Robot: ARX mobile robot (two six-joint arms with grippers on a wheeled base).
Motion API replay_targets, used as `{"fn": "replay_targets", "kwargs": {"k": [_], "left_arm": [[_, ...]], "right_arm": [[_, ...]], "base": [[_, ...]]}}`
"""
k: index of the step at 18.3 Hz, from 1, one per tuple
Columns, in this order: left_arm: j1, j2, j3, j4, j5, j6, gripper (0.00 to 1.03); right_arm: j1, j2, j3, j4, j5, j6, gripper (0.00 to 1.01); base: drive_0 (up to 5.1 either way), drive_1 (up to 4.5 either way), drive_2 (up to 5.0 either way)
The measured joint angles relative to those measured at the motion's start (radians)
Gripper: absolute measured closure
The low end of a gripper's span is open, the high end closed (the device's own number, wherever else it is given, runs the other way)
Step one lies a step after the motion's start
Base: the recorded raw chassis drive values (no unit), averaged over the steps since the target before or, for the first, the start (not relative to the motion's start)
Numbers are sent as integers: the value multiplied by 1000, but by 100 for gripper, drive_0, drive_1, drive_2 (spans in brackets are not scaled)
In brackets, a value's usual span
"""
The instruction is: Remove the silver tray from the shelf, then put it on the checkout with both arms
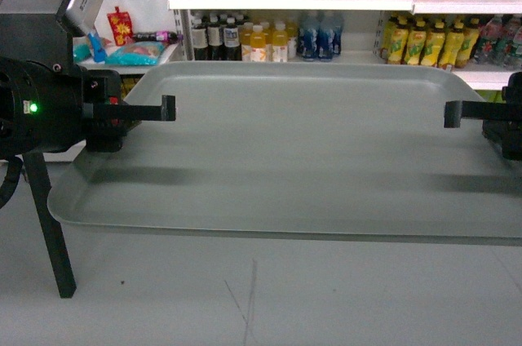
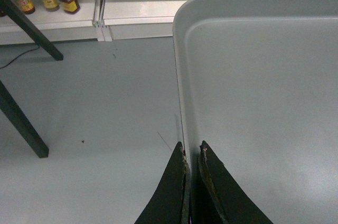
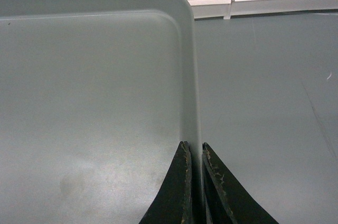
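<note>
- The silver tray (image 1: 302, 150) is a wide, flat, matte grey rectangle with rounded corners and a low raised rim; its inside is bare and shows only soft dark shadows of the arms.
- The tray is held level in the air above the grey floor (image 1: 245, 297), in front of the store shelves (image 1: 326, 2) stocked with drink bottles (image 1: 424, 42).
- The left gripper (image 2: 192, 152) comes in at the tray's left short edge, its two thin black jaws nearly closed with the rim pinched between them, one jaw outside the tray and one inside.
- The right gripper (image 3: 192, 150) is clamped the same way on the tray's right short edge, jaws almost together with the rim in the narrow gap.
- Seen from the head camera, both arms reach inward at about the same height, and the left arm's black body (image 1: 41, 109) shows a green light beside the tray's left end.
- A black slanted leg (image 1: 50, 236) stands on the floor below the tray's left corner.
</note>
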Motion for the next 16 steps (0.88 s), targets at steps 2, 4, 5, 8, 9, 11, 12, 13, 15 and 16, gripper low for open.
{"fn": "replay_targets", "kwargs": {"k": [2,4,5,8,9,11,12,13,15,16], "left_arm": [[1,0,0,-2,1,0,99],[1,0,0,0,3,0,99],[1,0,0,0,2,0,99],[1,0,0,2,3,0,99],[1,0,0,-2,1,0,99],[2,0,0,2,3,0,99],[1,0,0,4,2,0,99],[1,0,-1,-7,-2,0,99],[1,-6,-3,4,-1,0,99],[1,-6,-3,3,-2,0,99]], "right_arm": [[0,0,0,-6,-2,0,98],[1,0,0,-3,-2,0,98],[0,0,0,-3,-2,0,98],[0,0,0,0,-2,0,98],[0,0,0,-6,-2,0,98],[1,-1,0,0,-2,0,98],[0,-1,0,2,-2,0,98],[0,0,0,-12,0,0,98],[1,-6,0,-2,-2,0,98],[0,-6,0,-5,-1,0,98]], "base": [[13,-413,439],[13,-413,439],[11,-415,437],[6,-422,434],[9,-423,441],[11,-422,445],[13,-416,441],[0,0,0],[0,0,0],[0,0,0]]}}
